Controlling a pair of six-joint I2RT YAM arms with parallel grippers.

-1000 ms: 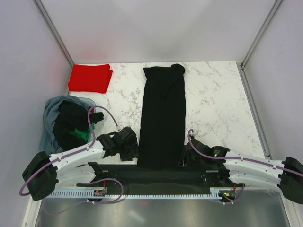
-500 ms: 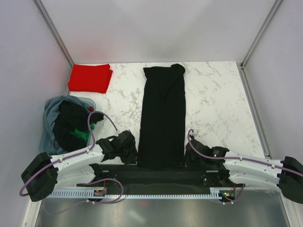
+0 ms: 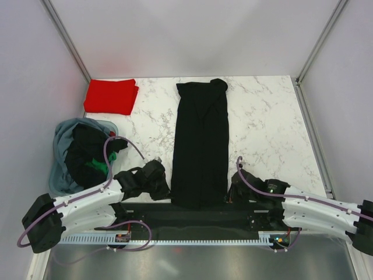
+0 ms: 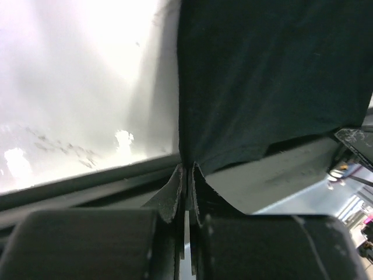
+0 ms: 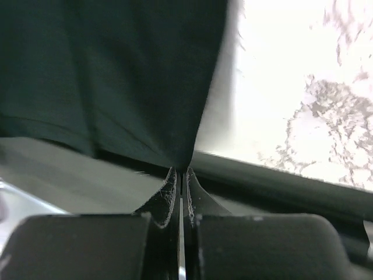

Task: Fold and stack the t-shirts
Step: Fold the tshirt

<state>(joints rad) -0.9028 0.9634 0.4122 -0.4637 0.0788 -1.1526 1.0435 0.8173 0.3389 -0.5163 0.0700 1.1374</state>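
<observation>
**A:** Entry one: large black t-shirt. Location?

**B:** Top view, centre of the frame. It is folded into a long narrow strip on the marble table, running from the upper middle down to the lower middle. It lies flat.

**A:** Position relative to the grippers?

**B:** The strip's lower-left corner meets the left gripper and its lower-right corner meets the right gripper. The arms reach in from the lower left and lower right of the top view, one on each side of the strip.

**A:** State of each?

**B:** Left: fingers pinched together on the edge of the black cloth. Right: the same, clamped on the opposite corner. In both wrist views the fabric rises straight out of the closed tips.

**A:** Which views show what?

**B:** The wrist views show the pinch itself. In the top view the wrist housings cover the fingertips. Only the top view shows the rest of the stock.

**A:** Entry two?

**B:** Red t-shirt, folded, in the upper left and well apart from both grippers.

**A:** Entry three?

**B:** Grey-blue tub at mid-left, holding crumpled black and green shirts, near the left arm.
</observation>
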